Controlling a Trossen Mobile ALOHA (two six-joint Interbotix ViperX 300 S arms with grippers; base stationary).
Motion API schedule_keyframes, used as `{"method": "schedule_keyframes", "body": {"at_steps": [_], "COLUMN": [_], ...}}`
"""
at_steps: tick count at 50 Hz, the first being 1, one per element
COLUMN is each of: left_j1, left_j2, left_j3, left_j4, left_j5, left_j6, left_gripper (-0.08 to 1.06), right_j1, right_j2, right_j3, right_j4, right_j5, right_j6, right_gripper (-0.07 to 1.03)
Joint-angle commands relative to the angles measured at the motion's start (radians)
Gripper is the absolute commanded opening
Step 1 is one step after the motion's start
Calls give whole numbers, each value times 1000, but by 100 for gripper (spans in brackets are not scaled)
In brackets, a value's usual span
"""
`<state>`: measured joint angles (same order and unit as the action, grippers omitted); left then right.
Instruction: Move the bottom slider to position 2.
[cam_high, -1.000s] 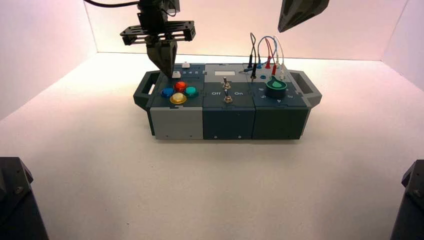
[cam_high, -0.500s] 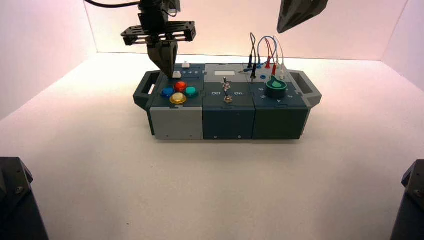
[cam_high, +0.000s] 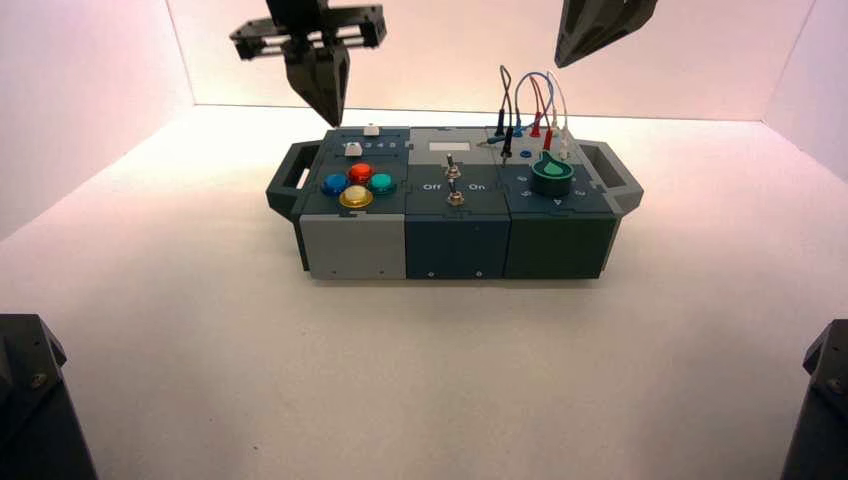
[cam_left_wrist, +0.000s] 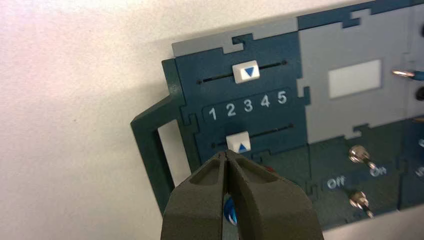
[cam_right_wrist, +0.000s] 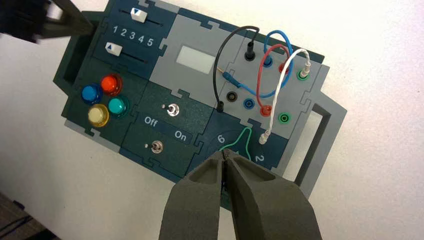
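Observation:
The bottom slider (cam_left_wrist: 238, 142) is a small white knob with a blue arrow on the left end of the box (cam_high: 350, 245). Its arrow stands under the printed 2 (cam_left_wrist: 230, 110) in the row of white numerals. In the high view the knob (cam_high: 352, 149) sits just behind the coloured buttons. My left gripper (cam_high: 327, 115) hangs shut a little above the box's left end, clear of the knob. In the left wrist view its shut fingertips (cam_left_wrist: 226, 155) show just in front of the knob with nothing held. My right gripper (cam_high: 563, 58) is shut and raised high over the box's right half.
A second white slider (cam_left_wrist: 246, 72) runs on the track behind the numerals. Red, blue, green and yellow buttons (cam_high: 358, 184) lie in front, two toggle switches (cam_high: 454, 182) in the middle, and a green knob (cam_high: 552, 174) with looped wires (cam_high: 530, 105) on the right. A carry handle (cam_high: 290, 180) sticks out at the left end.
My left gripper has lifted straight up from just above the bottom slider to a little higher over the box. The knob has stayed where it was. The right arm has not moved.

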<state>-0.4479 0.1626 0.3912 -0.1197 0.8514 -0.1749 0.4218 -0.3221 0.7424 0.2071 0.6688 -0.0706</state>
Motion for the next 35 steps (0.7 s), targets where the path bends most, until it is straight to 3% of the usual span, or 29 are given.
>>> {"method": "schedule_keyframes", "body": {"at_steps": [1, 8, 14, 16, 24, 35], "left_j1": [2, 2, 2, 0, 0, 3], "left_j2": [-66, -74, -66, -66, -83, -118], "left_j3": [-34, -54, -72, -75, -74, -66], "left_j4": [2, 3, 2, -3, -3, -2], "left_j5": [34, 78, 112, 115, 112, 86], "left_j6": [18, 71, 130, 140, 152, 192], "left_gripper": [-3, -3, -3, -3, -3, -3], "right_j1": [2, 3, 2, 2, 2, 3], "right_j2": [-14, -15, -15, -17, -18, -23], "right_j3": [-40, -52, -71, -75, -87, -66], "right_j4": [-11, -34, -38, -38, -38, -35], "right_j5": [18, 48, 77, 84, 103, 121], "right_j6": [-11, -23, -64, -87, -124, -126], "right_gripper": [-2, -2, -2, -2, -2, -2]}}
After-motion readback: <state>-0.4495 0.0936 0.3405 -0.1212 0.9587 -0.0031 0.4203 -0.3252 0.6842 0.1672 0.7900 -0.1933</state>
